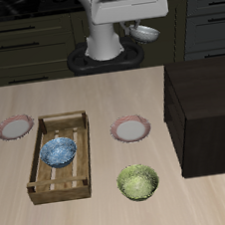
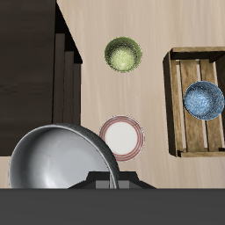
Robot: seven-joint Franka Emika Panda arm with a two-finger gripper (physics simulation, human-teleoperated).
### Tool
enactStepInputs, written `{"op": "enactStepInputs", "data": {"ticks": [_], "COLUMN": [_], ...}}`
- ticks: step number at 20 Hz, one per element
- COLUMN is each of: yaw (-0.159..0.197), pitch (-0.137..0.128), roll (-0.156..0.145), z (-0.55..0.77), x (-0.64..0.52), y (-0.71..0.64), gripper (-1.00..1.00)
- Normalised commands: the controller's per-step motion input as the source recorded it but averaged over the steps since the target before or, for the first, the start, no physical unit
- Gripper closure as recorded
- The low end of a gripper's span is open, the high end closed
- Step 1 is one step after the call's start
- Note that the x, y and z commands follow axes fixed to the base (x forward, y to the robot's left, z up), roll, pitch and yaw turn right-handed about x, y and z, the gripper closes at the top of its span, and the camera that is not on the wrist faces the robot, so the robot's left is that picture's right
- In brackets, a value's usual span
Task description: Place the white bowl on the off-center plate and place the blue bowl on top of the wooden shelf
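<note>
The white bowl [image 1: 147, 30] is hanging high over the desk's back edge, our gripper [image 1: 133, 26] pinching its rim; the blue bowl [image 1: 58, 151] is sitting in the crate [image 1: 38, 172]. In the wrist view, we are seeing the white bowl [image 2: 60, 158] looming above the plate [image 2: 121, 137].

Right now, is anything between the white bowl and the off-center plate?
Nothing visible. The pink-rimmed round plate is bare; the white-grey bowl hangs raised in the gripper; the slatted wooden crate sits beside the plate, off the path.
</note>
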Motion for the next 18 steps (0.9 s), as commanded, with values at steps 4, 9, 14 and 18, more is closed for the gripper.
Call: {"op": "enactStepInputs", "data": {"ticks": [4, 9, 14, 18], "yaw": [-0.001, -0.024, -0.002, -0.006], "pitch": [-0.009, 0.000, -0.006, -0.006], "roll": [-0.019, -0.050, -0.045, -0.015], "z": [0.01, 0.02, -0.01, 0.00], "x": [-0.09, -0.05, -0.02, -0.11], "y": [-0.51, -0.76, -0.44, -0.27], "gripper": [1.00, 1.00, 1.00, 1.00]}}
